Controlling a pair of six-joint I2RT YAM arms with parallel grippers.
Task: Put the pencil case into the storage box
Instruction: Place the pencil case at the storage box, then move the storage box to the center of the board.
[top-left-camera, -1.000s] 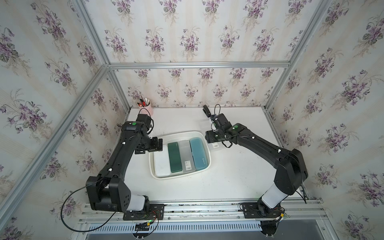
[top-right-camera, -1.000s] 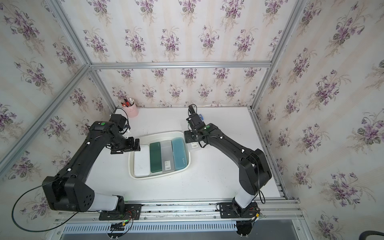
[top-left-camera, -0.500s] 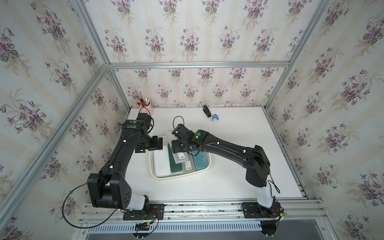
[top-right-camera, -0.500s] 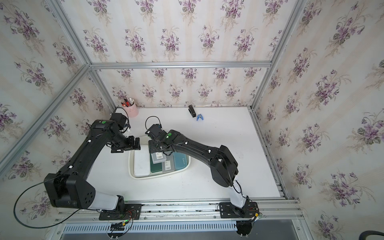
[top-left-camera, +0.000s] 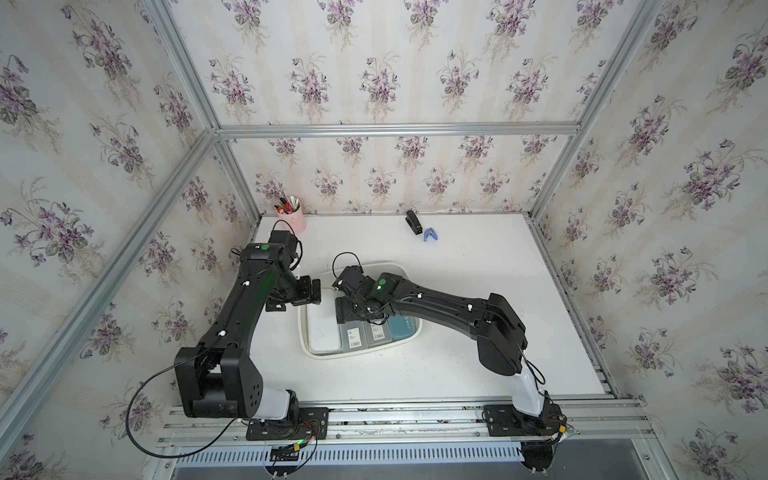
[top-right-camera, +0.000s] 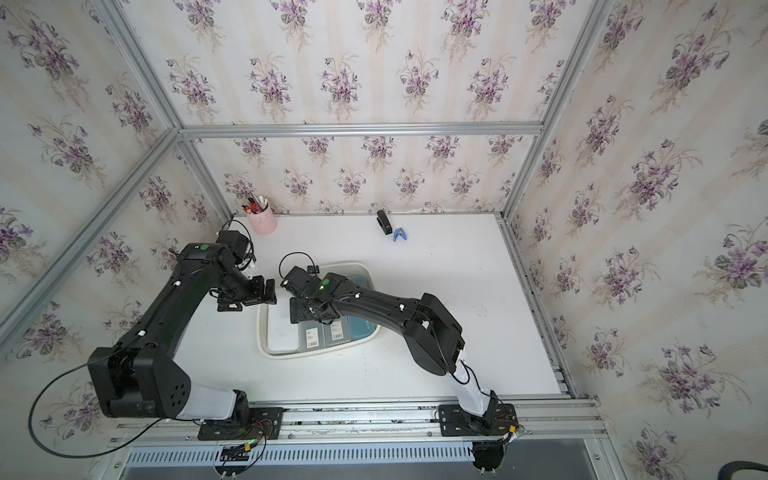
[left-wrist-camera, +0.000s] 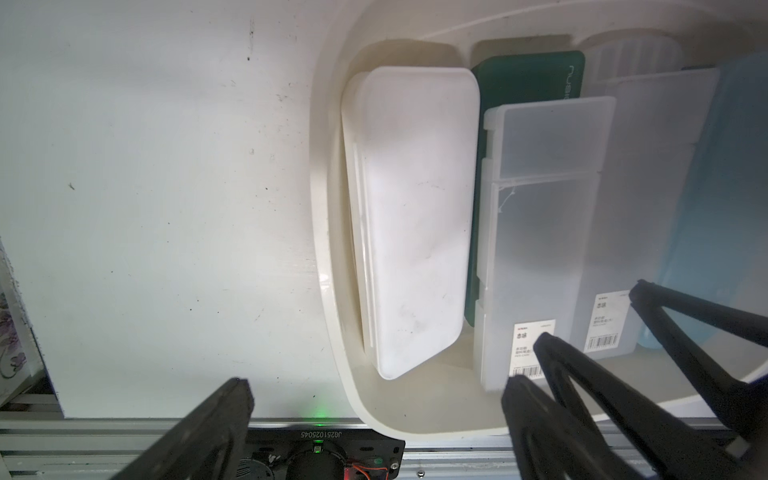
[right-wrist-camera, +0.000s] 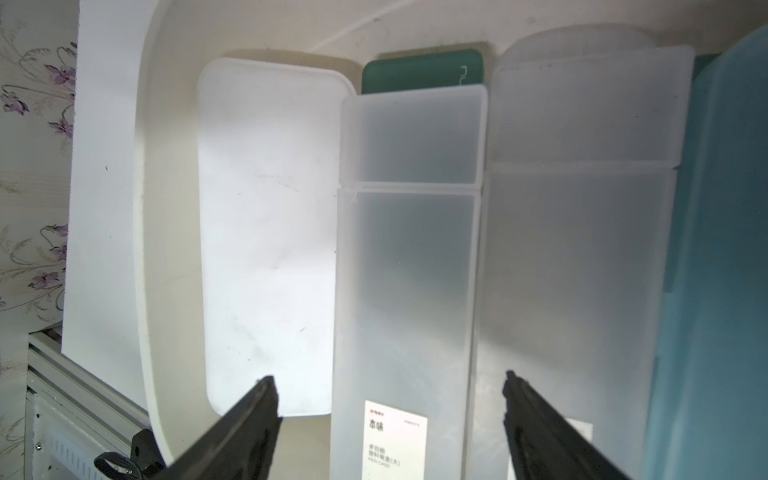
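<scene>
My right gripper (right-wrist-camera: 388, 386) over storage box (right-wrist-camera: 145, 216), jaws wide, gripping nothing. Frosted pencil case (right-wrist-camera: 407, 291) lies free between fingers, inside box, atop green case (right-wrist-camera: 422, 68). My left gripper (left-wrist-camera: 374, 386) spread wide, empty, at box edge.

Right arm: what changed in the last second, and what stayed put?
The right gripper swung from the right in over the storage box and let go of the frosted pencil case, now lying on the green case. Left gripper and white case stayed.
</scene>
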